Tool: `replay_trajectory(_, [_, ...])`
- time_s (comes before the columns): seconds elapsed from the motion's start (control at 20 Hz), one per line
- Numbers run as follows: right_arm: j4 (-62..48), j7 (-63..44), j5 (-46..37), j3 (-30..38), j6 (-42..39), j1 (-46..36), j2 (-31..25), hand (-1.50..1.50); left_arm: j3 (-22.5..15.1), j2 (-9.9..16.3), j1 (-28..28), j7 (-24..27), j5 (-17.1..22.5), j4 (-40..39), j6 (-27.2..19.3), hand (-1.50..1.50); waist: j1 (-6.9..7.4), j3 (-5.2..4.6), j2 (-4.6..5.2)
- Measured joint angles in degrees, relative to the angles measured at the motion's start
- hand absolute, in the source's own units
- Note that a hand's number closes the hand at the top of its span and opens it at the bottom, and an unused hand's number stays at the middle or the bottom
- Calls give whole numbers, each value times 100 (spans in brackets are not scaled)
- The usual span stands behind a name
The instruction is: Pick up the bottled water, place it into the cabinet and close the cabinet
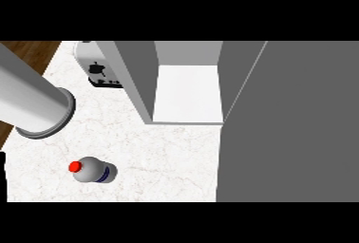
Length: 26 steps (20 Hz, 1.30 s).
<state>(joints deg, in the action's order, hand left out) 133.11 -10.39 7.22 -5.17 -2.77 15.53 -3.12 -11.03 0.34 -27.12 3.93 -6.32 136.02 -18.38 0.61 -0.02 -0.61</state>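
The bottled water (pixel 92 170) stands upright on the white marble counter (pixel 161 156) at the lower left, seen from above; it is a pale bottle with a red cap and a blue label band. The cabinet (pixel 188 92) stands open at the top centre, showing a bare white shelf between grey walls. Its grey door (pixel 291 123) is swung out and fills the right side of the view. A grey cylinder stands on a ringed base above and to the left of the bottle. No hand shows. Nothing touches the bottle.
A toaster (pixel 102 71) sits on the counter at the back, just left of the cabinet's left wall. The counter's left edge runs beside a wooden floor (pixel 24 52). A thin dark sliver (pixel 2 175) at the left edge cannot be identified.
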Motion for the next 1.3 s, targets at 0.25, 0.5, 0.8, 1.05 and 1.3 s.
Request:
replay_trajectory(0.25, [600, -179, 51, -230, -120, 663, -19, -150, -1140, -23, -1066, 430, -336, 212, -558, -150, -18, 3, 10])
replay_trajectory(0.5, [739, -84, -36, -506, -228, 1146, 19, -150, -1900, -3, -1789, 1006, -604, 73, -1006, -150, -31, 4, 16])
replay_trajectory(0.8, [849, 127, -131, -716, -314, 1592, 38, -150, -1983, 18, -1879, 1414, -535, -342, -1422, -150, -65, 1, 28])
replay_trajectory(1.05, [898, 557, -234, -1005, -433, 2178, 34, -150, -1458, 8, -1729, 1781, -1, -757, -1506, -150, -101, -2, 25])
replay_trajectory(1.3, [947, 823, -360, -1098, -474, 2500, -31, -150, -1004, -20, -1479, 2066, 452, -1336, -1589, -150, -110, -3, 31])
